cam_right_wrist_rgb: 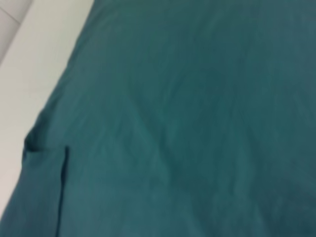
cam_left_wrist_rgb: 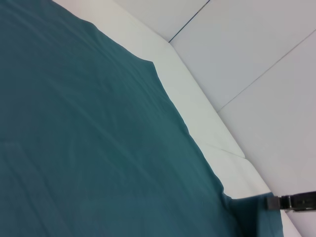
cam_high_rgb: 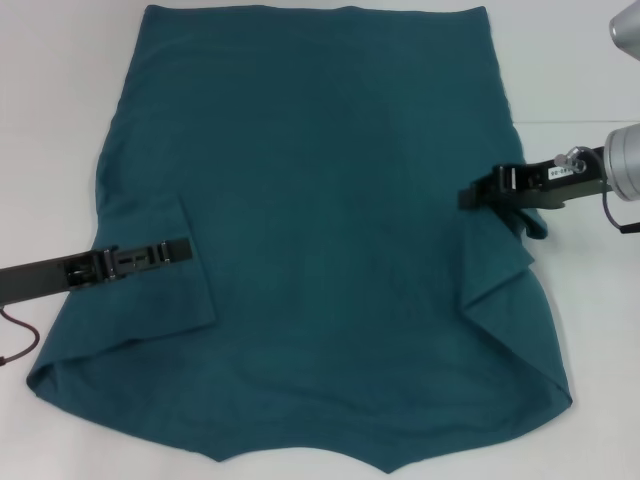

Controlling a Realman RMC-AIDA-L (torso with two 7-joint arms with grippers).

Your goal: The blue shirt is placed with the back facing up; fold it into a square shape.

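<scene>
Lying back-up on the white surface (cam_high_rgb: 60,80), the blue shirt (cam_high_rgb: 320,200), soft and limp, suits edge grasps; left gripper (cam_high_rgb: 180,250) is open over a folded-in sleeve and right gripper pinches the other.

— What am I seeing from my seat? The blue shirt (cam_high_rgb: 320,220) reads as one plain dark teal-blue, no print or lettering on the side facing up.

— And underneath?

— The table (cam_high_rgb: 60,100) is plain white. On my left wrist feed the floor (cam_left_wrist_rgb: 256,54) beyond it is pale grey with thin dark seam lines.

— The arms?

— My left gripper (cam_high_rgb: 178,250) is black; a dark red cable (cam_high_rgb: 20,340) trails below it. My right gripper (cam_high_rgb: 478,194) is black too, on a silver-grey wrist (cam_high_rgb: 622,165).
</scene>
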